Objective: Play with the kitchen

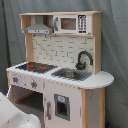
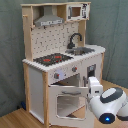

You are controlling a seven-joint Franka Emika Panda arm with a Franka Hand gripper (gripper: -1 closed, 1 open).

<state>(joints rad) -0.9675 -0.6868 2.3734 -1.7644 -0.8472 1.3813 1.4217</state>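
A toy kitchen (image 2: 60, 60) of white panels and light wood stands on a wooden floor (image 2: 15, 120) before a grey curtain (image 2: 10, 50). Its windowed oven door (image 2: 67, 102) hangs open. A white robot arm (image 2: 110, 102) sits at the second exterior view's lower right, its end touching the door's edge
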